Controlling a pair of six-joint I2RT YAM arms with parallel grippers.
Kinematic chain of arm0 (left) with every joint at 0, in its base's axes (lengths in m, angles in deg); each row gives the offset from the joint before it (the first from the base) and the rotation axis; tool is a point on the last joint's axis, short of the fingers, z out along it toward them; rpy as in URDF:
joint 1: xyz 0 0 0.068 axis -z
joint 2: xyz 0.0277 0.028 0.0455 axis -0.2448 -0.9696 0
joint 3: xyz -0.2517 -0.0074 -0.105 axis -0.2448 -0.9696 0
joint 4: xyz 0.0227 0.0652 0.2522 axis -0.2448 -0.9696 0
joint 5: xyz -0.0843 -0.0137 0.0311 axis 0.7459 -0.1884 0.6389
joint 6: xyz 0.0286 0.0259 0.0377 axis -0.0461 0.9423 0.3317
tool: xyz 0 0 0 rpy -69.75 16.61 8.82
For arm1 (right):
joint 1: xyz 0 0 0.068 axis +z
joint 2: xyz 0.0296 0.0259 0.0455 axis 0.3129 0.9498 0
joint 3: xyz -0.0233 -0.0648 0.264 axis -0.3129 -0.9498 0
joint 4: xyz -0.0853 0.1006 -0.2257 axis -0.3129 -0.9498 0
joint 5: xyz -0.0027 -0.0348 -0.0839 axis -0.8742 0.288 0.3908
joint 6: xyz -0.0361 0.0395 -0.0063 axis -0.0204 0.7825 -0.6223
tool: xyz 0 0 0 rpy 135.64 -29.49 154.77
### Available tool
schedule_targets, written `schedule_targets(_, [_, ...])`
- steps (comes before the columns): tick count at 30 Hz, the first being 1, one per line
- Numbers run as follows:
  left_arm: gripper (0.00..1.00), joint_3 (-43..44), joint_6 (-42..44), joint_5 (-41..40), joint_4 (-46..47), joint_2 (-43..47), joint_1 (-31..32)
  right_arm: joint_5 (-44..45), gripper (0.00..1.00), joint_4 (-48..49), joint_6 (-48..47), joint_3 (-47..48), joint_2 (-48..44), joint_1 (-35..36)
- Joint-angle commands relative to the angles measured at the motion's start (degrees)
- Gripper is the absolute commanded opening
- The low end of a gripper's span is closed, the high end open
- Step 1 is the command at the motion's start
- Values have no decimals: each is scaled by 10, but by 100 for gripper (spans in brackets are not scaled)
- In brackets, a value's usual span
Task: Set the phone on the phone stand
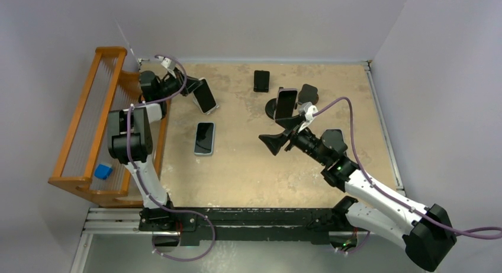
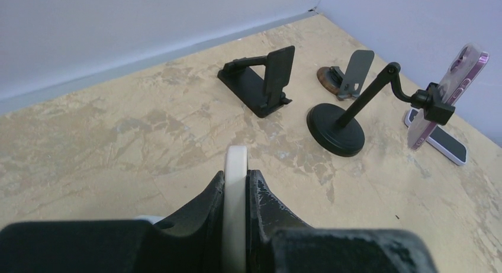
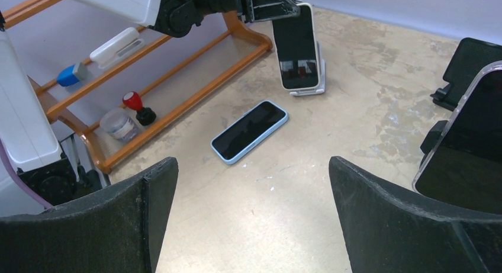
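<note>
Phone: your left gripper (image 2: 237, 184) is clamped on the white phone (image 3: 298, 48), back left of the table, long side pointing down.
Stand: the white stand (image 3: 312, 88) sits just under the phone's low end.
Other arm: your right gripper (image 3: 251, 169) is spread wide, holding nothing, well away.
Nearby: a blue phone (image 1: 203, 138) lies flat, not in your way.

Clamped left tool (image 2: 235, 181), splayed right tool (image 3: 251, 166)

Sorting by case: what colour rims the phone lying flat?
The phone has a light blue rim; clearest in right wrist view.
</note>
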Motion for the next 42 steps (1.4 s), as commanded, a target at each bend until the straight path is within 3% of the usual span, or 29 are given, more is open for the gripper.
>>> schedule_targets(1, [0,32,-15,21,57,0,-5,-1,99,22,-5,9,-3,-1])
schedule_targets(22, [0,68,-11,17,49,-27,-3,-2,99,26,-5,-1,-3,-1])
schedule_targets(42, [0,50,27,8,41,-51,8,2,99,34,-5,-9,6,-1])
